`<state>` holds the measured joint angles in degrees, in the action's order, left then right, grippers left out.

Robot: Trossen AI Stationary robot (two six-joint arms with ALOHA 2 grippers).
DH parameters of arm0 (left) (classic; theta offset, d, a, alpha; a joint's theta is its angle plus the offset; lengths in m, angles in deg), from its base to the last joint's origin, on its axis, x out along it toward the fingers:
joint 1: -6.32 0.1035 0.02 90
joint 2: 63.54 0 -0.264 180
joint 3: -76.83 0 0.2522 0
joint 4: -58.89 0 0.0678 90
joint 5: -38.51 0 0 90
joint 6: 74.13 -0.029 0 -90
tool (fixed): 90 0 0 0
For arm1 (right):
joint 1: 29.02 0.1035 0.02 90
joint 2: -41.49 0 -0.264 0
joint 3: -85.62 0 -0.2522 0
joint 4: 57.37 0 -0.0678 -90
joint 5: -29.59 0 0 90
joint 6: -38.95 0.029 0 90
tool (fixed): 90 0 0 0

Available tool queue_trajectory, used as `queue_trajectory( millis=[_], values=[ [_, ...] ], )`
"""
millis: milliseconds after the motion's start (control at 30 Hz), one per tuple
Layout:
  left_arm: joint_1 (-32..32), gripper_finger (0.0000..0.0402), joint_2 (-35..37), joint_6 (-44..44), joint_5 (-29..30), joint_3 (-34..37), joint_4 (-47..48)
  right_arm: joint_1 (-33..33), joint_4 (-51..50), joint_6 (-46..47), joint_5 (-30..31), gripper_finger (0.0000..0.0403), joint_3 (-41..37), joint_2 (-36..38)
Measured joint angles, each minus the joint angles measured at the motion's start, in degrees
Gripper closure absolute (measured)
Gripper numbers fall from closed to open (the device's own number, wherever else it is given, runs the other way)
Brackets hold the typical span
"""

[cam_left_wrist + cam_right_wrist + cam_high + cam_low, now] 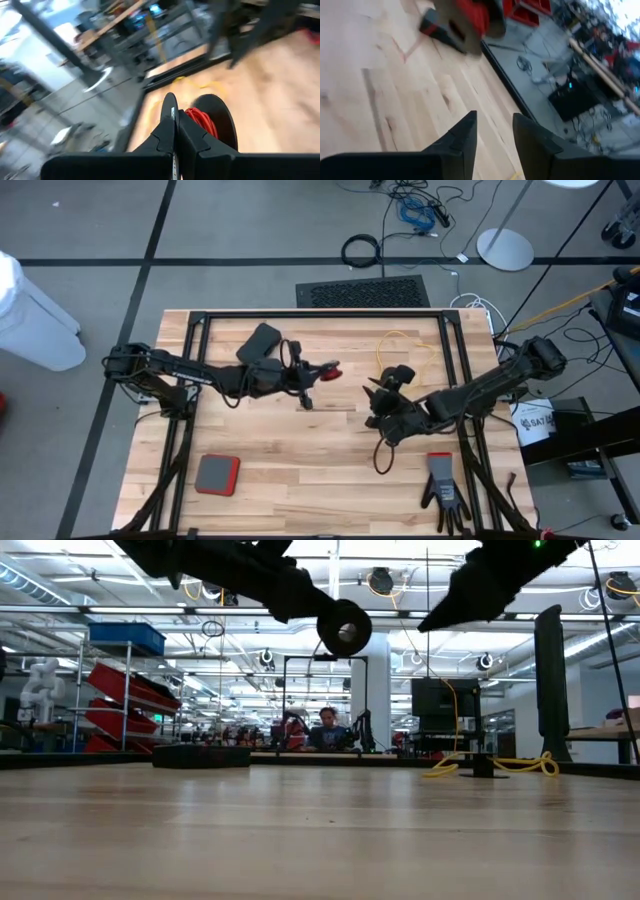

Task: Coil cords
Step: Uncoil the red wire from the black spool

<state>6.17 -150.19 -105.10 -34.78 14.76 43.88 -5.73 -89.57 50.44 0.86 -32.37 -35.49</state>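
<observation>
The left pincer [318, 372] was closed on a small round black reel [212, 120] wound with red cord [202, 121], held clear above the worktop [300, 460] near its middle; in the low view the reel [344, 628] hung well above the boards. The right pincer [494, 131] stood with its jaws parted and nothing between them, a little to the right of the reel and apart from it. The yellow cord [400, 343] lay loose on the worktop toward the far edge, just beyond the right arm, uncoiled – its reel [482, 768] seemed to sit amid the loops in the low view. In my judgement the step in hand was a handover, with the wound reel passing from the left arm to the right one. To do it well, the right pincer ought to move in to the reel – then close on it or its cord, while the left kept the reel level so the windings did not slip.
</observation>
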Motion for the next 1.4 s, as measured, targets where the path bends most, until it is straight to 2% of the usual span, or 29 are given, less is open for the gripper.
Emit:
queue_trajectory(
  millis=[133, 300, 533, 767, 1133, 1400],
  values=[
    [-0.04, 0.0394, -0.02, -1.47, -5.09, 0.0, 0.91, 0.07, 8.43, -9.61, -3.88, 0.0293, 0.0, -0.41],
    [0.0, 0.0394, -0.02, -1.24, -4.64, 0.0, 1.01, 0.08, 14.28, -16.83, -11.52, 0.0293, 0.0, -0.41],
    [-0.41, 0.0394, -0.04, -4.26, -8.64, 0.0, 1.98, 0.04, 16.57, -19.64, -12.96, 0.0293, 0.0, -0.41],
    [-1.36, 0.0394, -0.07, -6.94, -9.55, 0.0, 1.37, -0.91, 17.43, -20.27, -21.87, 0.0293, 0.0, -0.43],
    [-1.4, 0.0394, -0.09, -7.0, -13.13, 0.0, -0.53, -1.75, 20.28, -21.45, -22.65, 0.0297, 0.0, -1.22],
    [-1.51, 0.0394, -0.15, -7.05, -13.95, 0.0, -0.86, -2.46, 21.39, -22.6, -24.14, 0.0356, -0.04, -2.91]
  ],
)
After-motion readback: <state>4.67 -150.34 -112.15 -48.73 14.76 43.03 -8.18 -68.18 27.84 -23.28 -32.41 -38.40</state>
